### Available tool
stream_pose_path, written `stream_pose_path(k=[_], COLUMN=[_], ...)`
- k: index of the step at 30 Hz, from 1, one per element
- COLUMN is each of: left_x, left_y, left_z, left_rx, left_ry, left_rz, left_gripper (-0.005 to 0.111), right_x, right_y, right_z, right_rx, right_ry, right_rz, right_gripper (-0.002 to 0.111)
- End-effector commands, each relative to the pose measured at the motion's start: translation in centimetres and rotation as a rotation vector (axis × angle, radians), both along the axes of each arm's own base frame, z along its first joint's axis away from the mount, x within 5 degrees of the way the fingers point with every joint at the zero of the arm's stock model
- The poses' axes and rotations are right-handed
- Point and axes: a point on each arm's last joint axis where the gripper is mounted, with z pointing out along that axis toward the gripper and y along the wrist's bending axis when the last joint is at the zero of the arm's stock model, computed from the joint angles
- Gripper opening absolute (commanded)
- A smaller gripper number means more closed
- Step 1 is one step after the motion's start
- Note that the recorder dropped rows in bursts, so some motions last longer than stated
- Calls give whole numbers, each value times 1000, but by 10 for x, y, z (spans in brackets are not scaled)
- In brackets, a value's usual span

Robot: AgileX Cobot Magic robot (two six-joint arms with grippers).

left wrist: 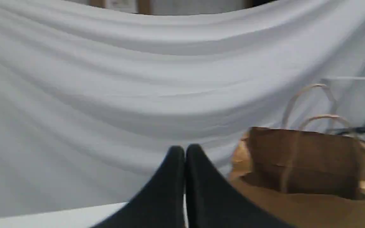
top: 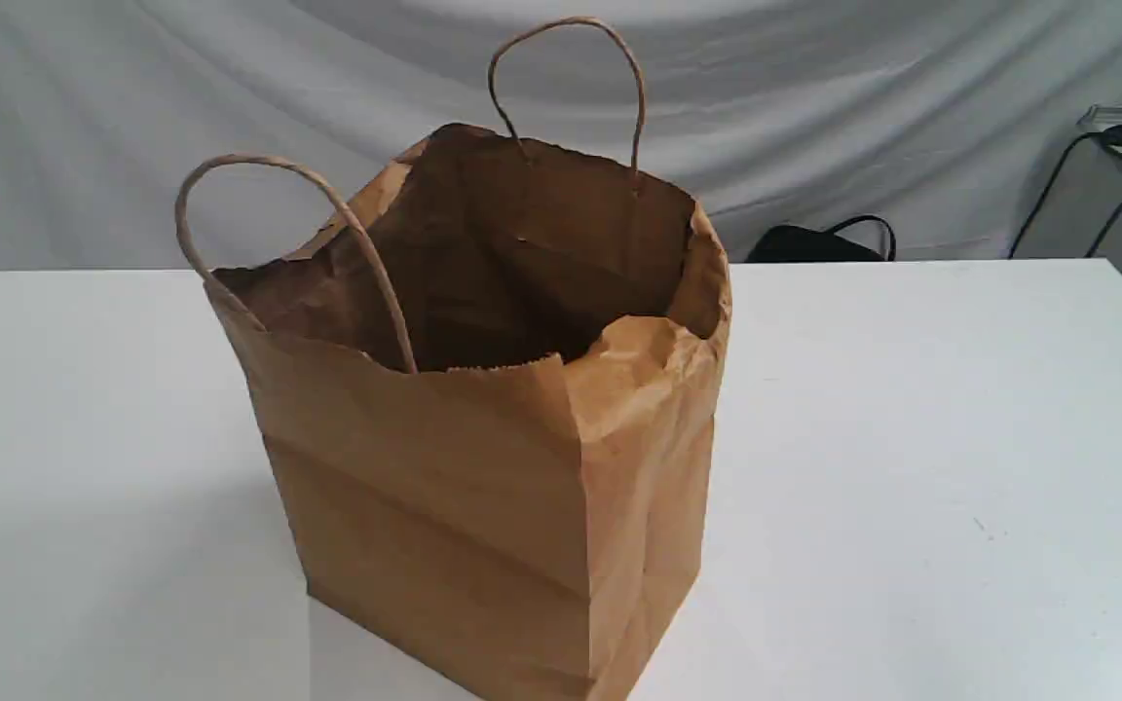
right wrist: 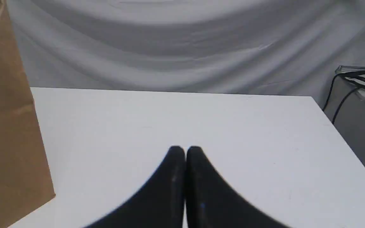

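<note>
Both claws are pinched closed on nothing. The left claw [left wrist: 185, 150] hangs up by the rim of the paper bag [top: 483, 467], and the right claw [right wrist: 185, 150] sits over bare desk [top: 912, 438] beside it. Looks like the approach stage to me; any grab needs the fingers parted first. Bag stands upright, well off the desk's far and right edges, mouth open, top crumpled, rope handles [top: 249, 158] sticking up.

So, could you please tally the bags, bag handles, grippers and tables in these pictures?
Brown paper bag: 1
Handles: 2 (near handle, far handle)
Grippers, jaws shut: 2 (left gripper, right gripper)
White table: 1
Total: 6
</note>
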Motion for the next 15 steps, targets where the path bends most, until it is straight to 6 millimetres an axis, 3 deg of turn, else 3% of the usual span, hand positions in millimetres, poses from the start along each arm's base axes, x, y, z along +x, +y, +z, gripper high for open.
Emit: stream_pose_path(k=[1, 15], left_x=[6, -1], left_y=[8, 15], left_z=[-26, -99], left_rx=[-28, 147], left_ry=[9, 84], left_rz=[110, 241], left_gripper=[0, 0], right_x=[0, 0], right_y=[0, 0], right_z=[-1, -1], right_rx=[9, 9], right_ry=[-1, -1], right_rz=[-7, -7], right_gripper=[0, 0])
